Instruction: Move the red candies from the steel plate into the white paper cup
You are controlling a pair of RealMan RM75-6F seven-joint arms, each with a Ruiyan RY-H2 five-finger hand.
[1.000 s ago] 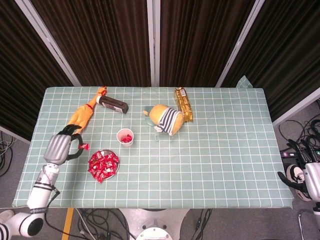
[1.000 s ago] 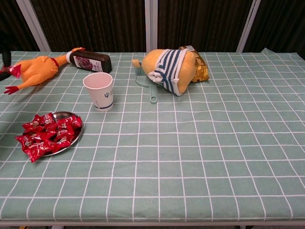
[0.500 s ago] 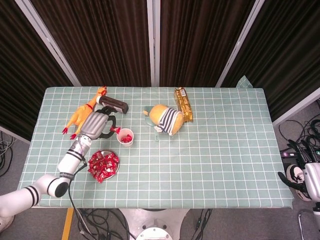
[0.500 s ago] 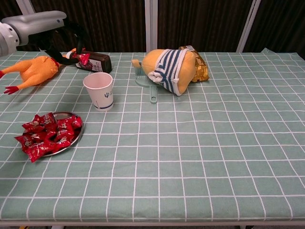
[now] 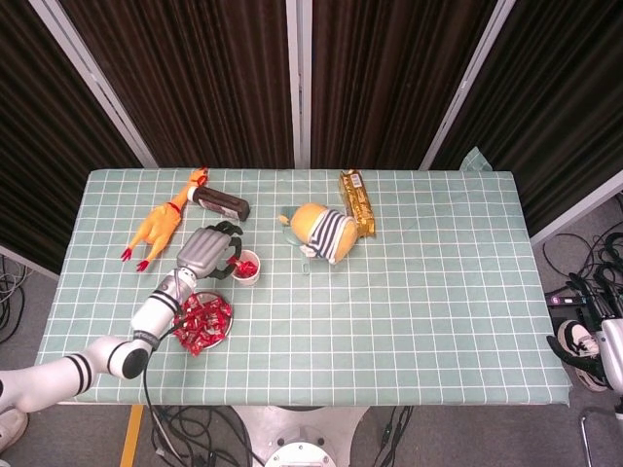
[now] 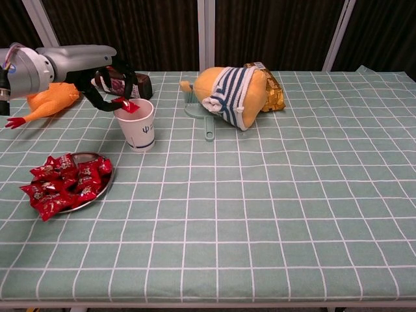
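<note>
The table (image 6: 273, 214) is wearing a matt green cloth with a white grid. The steel plate (image 6: 104, 185) is showing a shiny metal rim, and the red candies (image 6: 62, 182) on it are lying in glossy, crinkled wrappers. The white paper cup (image 6: 136, 127) is looking matt and smooth. The left hand (image 5: 209, 251) is showing a grey, smooth shell with black fingers (image 6: 97, 97). The plush toy (image 6: 231, 94) is looking soft, and the snack pack (image 5: 356, 202) behind it is shining like gold foil.

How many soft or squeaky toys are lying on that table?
2. A rubber chicken lies near the table's far left edge, beside a dark bottle. A yellow plush toy in a striped shirt lies near the middle, against a gold snack packet.
</note>
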